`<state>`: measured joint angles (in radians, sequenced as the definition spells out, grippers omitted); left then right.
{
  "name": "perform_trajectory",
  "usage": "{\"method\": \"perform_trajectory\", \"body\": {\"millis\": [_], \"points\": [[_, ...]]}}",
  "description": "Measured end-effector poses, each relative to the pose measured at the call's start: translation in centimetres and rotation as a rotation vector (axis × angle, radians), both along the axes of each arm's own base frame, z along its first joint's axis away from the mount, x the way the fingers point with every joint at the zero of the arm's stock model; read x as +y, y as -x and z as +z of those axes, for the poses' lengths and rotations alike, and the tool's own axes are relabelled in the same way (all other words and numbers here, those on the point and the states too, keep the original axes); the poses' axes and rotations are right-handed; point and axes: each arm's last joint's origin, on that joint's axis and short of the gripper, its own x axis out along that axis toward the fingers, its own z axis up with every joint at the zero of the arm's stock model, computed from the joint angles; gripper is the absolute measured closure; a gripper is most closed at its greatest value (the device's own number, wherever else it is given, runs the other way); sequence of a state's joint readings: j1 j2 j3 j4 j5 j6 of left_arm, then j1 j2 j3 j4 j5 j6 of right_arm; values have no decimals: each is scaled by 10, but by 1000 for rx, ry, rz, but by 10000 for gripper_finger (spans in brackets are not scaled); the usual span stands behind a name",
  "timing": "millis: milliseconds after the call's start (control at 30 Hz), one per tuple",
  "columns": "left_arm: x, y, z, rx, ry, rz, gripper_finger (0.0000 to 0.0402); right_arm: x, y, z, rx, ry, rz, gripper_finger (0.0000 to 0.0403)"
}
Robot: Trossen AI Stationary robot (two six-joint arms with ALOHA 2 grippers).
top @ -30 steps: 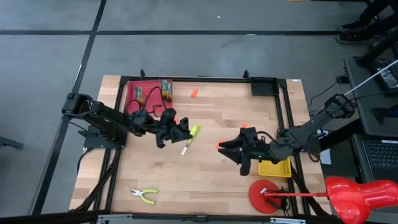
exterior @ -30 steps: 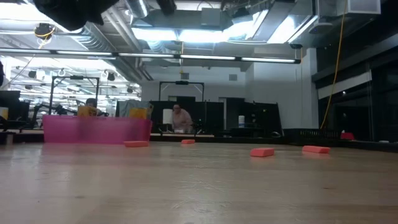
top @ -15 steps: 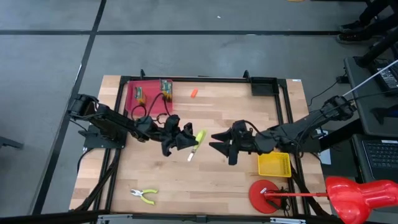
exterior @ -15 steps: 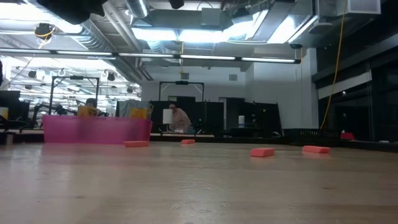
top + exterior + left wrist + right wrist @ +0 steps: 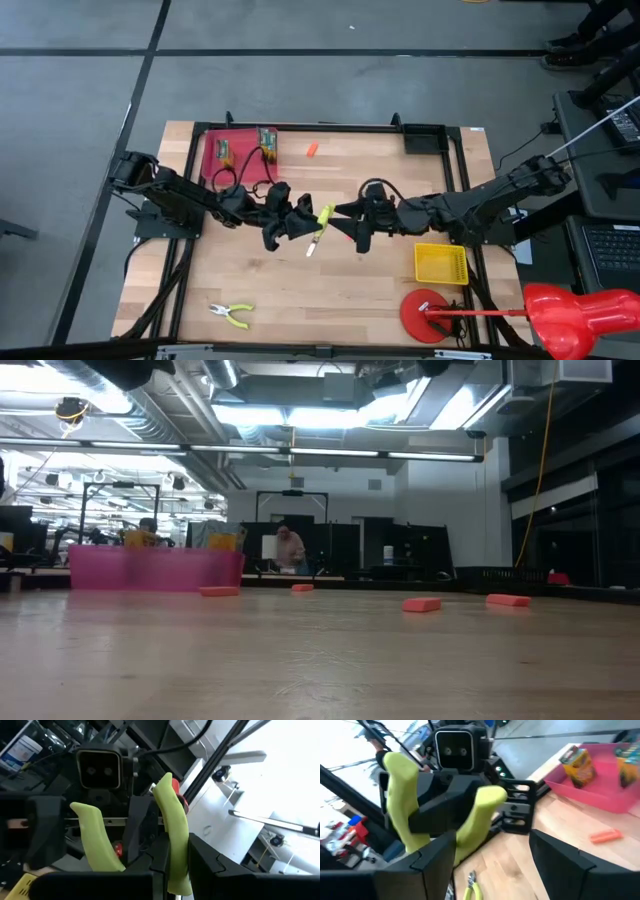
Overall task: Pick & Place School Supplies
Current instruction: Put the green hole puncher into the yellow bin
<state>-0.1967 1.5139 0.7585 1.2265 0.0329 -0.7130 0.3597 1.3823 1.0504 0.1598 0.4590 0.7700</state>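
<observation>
My left gripper (image 5: 300,222) is over the table's middle, shut on small pliers (image 5: 317,224) with yellow-green handles, held in the air. In the left wrist view the two handles (image 5: 95,837) stick out ahead of the fingers. My right gripper (image 5: 342,222) is open and faces the pliers from the table's right. In its wrist view one handle (image 5: 481,815) stands between its fingers (image 5: 436,862); whether they touch it, I cannot tell. A second pair of pliers (image 5: 232,315) lies near the front left. Crayon boxes (image 5: 266,141) lie in the pink tray (image 5: 238,165). My left gripper pinches one yellow-green handle (image 5: 173,862) of the pliers between its two fingers. It comes level from the table's left. The pliers are lifted clear, the handles toward the right arm and the metal tip (image 5: 309,249) slanting toward the near edge.
An orange piece (image 5: 311,149) lies near the far edge; several more (image 5: 421,604) show on the wood in the low view. A yellow mesh basket (image 5: 441,265) and a red round thing (image 5: 424,314) are at the near right. A black frame rims the table.
My right gripper has moved toward the table's left and a little toward the far edge, closing in on the pliers. My left gripper has carried the pliers a short way toward the table's right.
</observation>
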Motion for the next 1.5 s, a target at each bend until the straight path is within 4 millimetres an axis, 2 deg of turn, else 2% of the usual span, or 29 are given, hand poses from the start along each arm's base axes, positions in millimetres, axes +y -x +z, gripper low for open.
{"method": "perform_trajectory", "body": {"millis": [267, 367, 467, 600, 633, 1133, 1333, 1500], "points": [[-2, -2, 2, 9, -19, -6, 366, -8, -10, 1, -52, 18, 23, 148], [-2, -2, 2, 10, -21, -2, 366, -9, -11, 1, -52, 27, 24, 170], [-2, -2, 2, 12, -22, 1, 366, -9, -11, 2, -58, 55, 38, 225], [-2, -2, 2, 10, -46, 20, 366, -7, -10, 4, -84, 75, 66, 342], [-2, -2, 1, 6, -63, 29, 366, -6, -10, 6, -95, 78, 73, 360], [-7, -1, 2, 4, -40, 39, 356, -5, -10, 7, -106, 113, 62, 357], [-7, 0, 4, 11, 50, 23, 296, -5, -9, 7, -99, 144, 46, 357], [-8, 8, 15, -34, 31, -24, 257, -3, -7, 8, -94, 146, 49, 357]]}}
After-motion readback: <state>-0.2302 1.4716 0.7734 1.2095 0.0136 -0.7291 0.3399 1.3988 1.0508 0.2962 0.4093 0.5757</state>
